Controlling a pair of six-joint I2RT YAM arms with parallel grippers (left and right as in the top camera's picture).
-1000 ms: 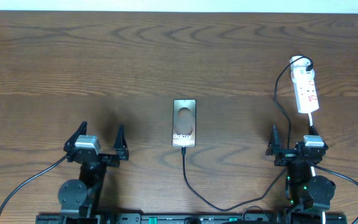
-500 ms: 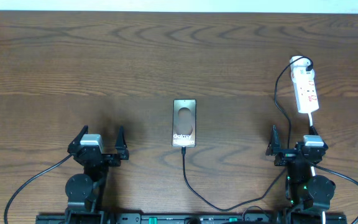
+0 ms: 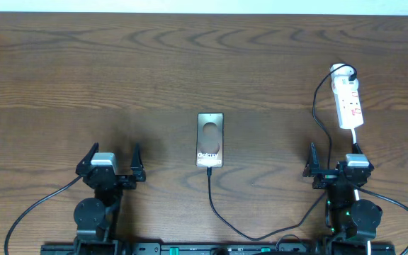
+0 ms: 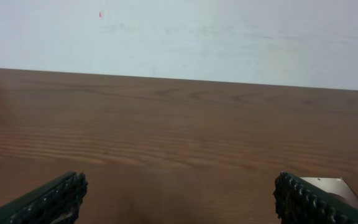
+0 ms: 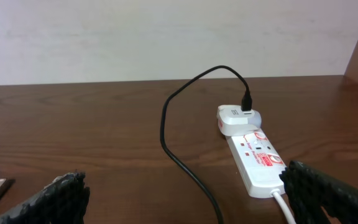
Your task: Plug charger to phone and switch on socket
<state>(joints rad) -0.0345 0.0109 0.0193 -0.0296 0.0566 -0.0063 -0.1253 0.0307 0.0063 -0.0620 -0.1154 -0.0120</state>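
Note:
The phone (image 3: 210, 139) lies flat at the table's middle, "Galaxy" lettering near its front end. The thin black charger cable (image 3: 222, 216) meets the phone's front edge, curves along the front of the table and runs up to a white adapter (image 3: 341, 71) at the far end of the white socket strip (image 3: 349, 103). In the right wrist view the cable (image 5: 179, 158) enters the adapter (image 5: 238, 118) on the strip (image 5: 257, 163). My left gripper (image 3: 111, 157) is open, left of the phone. My right gripper (image 3: 336, 157) is open, just in front of the strip. A phone corner (image 4: 337, 186) shows in the left wrist view.
The strip's white cord (image 3: 355, 145) runs toward my right arm's base. Thicker black robot cables (image 3: 34, 209) trail at the front left and right. A pale wall (image 4: 179, 37) stands behind the table's far edge.
My left gripper has come down slightly; the right arm, phone, cable and strip have not moved.

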